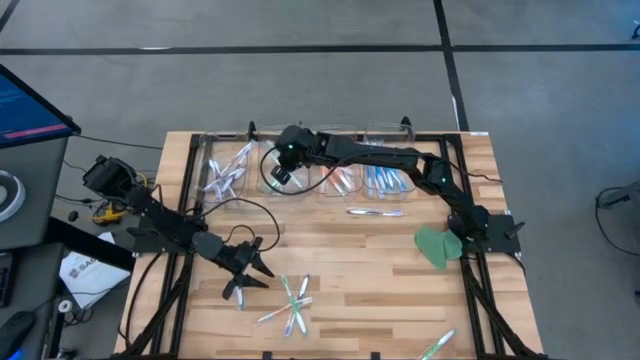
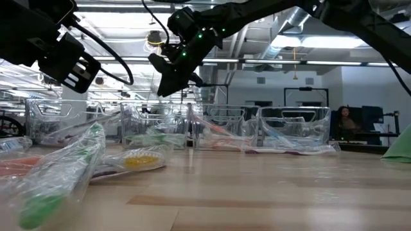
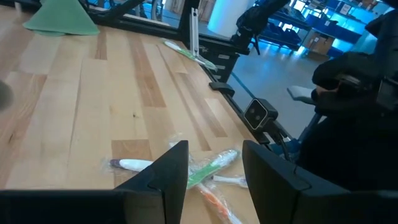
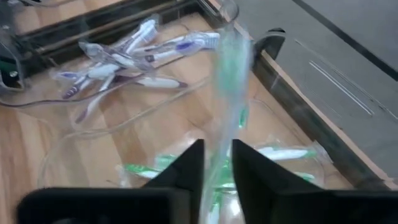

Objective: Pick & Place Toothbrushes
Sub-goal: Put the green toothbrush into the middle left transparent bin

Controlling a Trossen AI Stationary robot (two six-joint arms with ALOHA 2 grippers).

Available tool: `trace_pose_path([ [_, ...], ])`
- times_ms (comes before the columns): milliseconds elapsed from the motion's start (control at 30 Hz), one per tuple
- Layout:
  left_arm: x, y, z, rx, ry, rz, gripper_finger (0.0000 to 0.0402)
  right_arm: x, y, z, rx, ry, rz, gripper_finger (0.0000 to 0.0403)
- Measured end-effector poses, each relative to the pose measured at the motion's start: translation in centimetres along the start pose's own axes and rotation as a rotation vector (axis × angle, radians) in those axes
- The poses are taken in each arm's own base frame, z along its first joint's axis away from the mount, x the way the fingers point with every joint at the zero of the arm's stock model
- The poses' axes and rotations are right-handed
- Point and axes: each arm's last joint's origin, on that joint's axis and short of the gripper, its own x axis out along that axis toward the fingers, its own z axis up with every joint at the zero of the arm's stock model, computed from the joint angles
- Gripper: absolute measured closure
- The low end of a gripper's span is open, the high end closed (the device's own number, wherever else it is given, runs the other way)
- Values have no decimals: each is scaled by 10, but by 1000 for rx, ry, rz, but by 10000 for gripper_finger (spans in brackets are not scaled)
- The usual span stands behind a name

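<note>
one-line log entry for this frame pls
right pincer: over green bin, wrapped green toothbrush between fingers | left pincer: open, empty, above loose toothbrushes

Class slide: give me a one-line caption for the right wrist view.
Right gripper holds a wrapped green toothbrush over the clear bin of green ones.

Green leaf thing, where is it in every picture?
High view: the green leaf piece lies on the table's right side, beside the right arm's base.
Low view: only its edge shows, at the picture's far right.
Left wrist view: far across the table, beyond the loose toothbrushes.
Right wrist view: not in it.
Shared landmark: the wooden table.
</note>
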Motion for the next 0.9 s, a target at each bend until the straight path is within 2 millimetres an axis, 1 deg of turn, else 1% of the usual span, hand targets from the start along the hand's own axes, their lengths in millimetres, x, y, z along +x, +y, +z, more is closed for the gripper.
trace_pose_path([
  [100, 0, 0, 0, 0, 0, 0, 257, -1, 2, 1, 0, -7, 3, 278],
  [233, 0, 0, 0, 0, 0, 0, 257, -8, 8, 5, -13, 9, 11, 214],
  [300, 0, 0, 0, 0, 0, 0, 257, -16, 10, 8, -31, 43, 10, 190],
  [367, 0, 0, 0, 0, 0, 0, 257, -29, 13, 13, -79, 88, 10, 174],
  [500, 0, 0, 0, 2, 0, 0, 257, -59, 23, 18, -146, 201, 13, 166],
  [600, 0, 0, 0, 2, 0, 1, 257, -76, 35, 10, -161, 274, 31, 169],
  [700, 0, 0, 0, 3, 0, 1, 257, -92, 51, -2, -191, 372, 60, 174],
  [900, 0, 2, 0, 46, -4, 13, 257, -118, 90, -36, -306, 600, 80, 184],
])
